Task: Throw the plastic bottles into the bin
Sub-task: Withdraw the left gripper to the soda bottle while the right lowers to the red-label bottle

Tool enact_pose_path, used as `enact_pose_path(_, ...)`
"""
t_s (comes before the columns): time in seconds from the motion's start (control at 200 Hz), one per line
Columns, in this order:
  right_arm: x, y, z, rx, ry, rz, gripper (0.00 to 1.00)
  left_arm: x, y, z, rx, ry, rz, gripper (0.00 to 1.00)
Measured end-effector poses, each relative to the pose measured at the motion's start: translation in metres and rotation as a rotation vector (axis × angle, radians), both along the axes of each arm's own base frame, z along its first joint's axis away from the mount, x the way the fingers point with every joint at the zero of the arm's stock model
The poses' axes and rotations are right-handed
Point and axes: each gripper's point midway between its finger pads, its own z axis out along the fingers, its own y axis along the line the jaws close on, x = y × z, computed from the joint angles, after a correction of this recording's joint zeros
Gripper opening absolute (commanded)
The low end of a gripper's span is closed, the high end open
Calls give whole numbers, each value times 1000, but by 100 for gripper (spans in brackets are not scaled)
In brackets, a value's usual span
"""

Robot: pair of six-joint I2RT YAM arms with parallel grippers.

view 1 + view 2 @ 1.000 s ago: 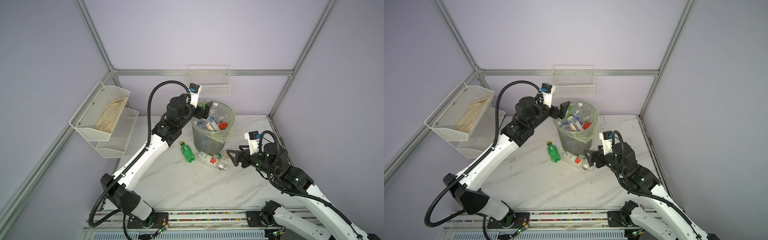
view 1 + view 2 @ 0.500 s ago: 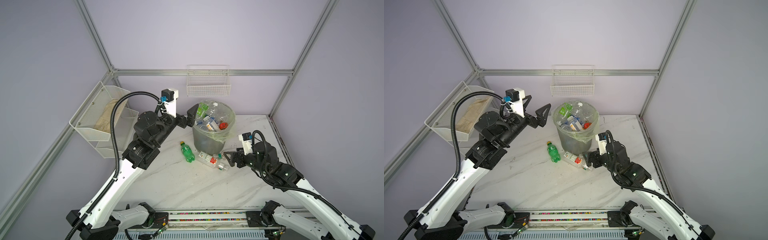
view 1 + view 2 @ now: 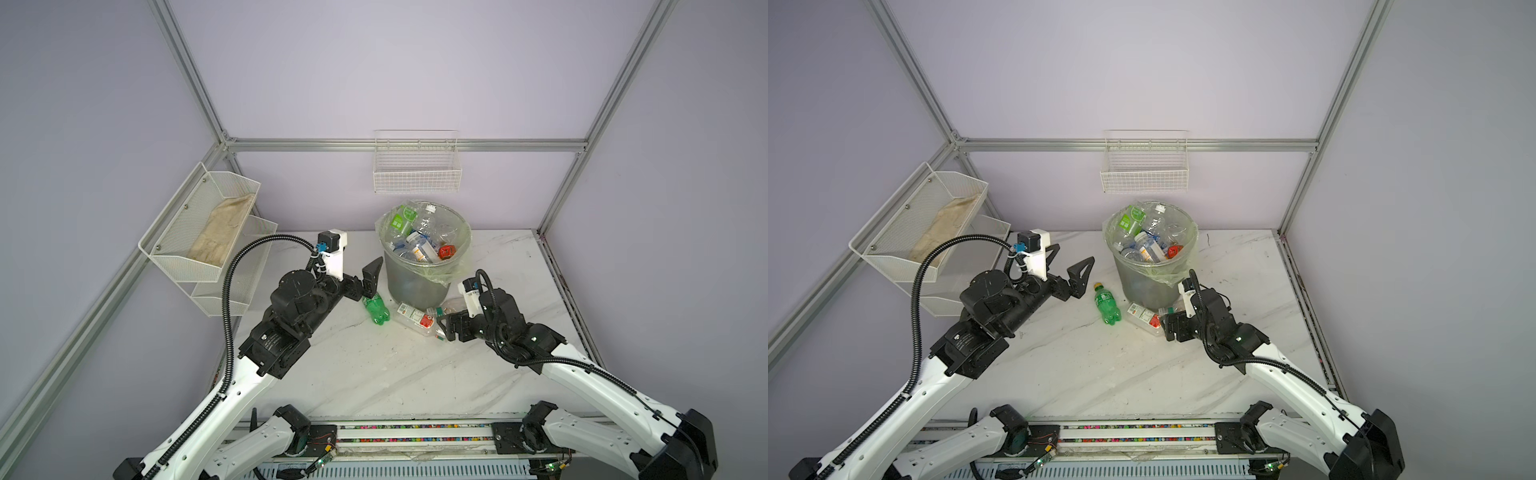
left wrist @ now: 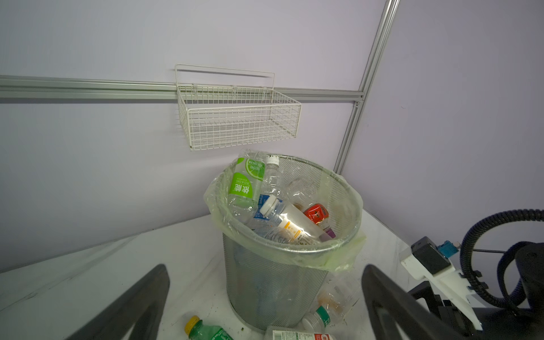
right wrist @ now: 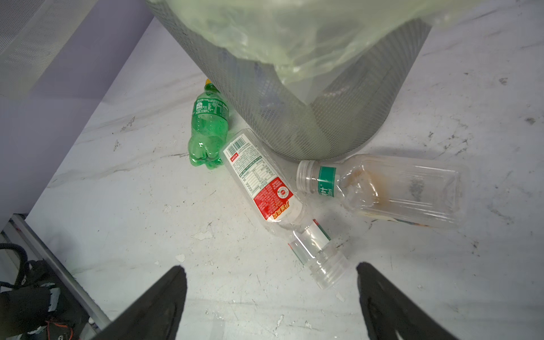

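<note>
Hovering left gripper (image 3: 1074,254) wide near bin (image 3: 1142,286); right gripper (image 5: 270,268) wide by red-labelled bottle (image 5: 265,182)

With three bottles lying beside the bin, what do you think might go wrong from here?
The bin is heaped nearly to its rim, so another bottle may roll back out. The red-labelled bottle lies beside the bin and a second clear bottle; the open right fingers might pinch only its narrow neck or shove the neighbour.

Lilac walls (image 3: 374,62), aluminium framing (image 3: 407,145), white wire basket (image 3: 417,179), marble tabletop (image 3: 374,365).
</note>
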Motion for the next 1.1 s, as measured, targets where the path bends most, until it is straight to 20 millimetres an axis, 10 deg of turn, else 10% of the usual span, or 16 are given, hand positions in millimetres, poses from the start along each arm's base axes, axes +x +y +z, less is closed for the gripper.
enact_pose_path(0.245, 1, 0, -65, -62, 113, -17, 91, -14, 11, -48, -34, 103, 13, 100)
enact_pose_path(1.1, 6, 21, -124, -41, 197, 24, 87, -56, 34, -111, -146, 259, 17, 100)
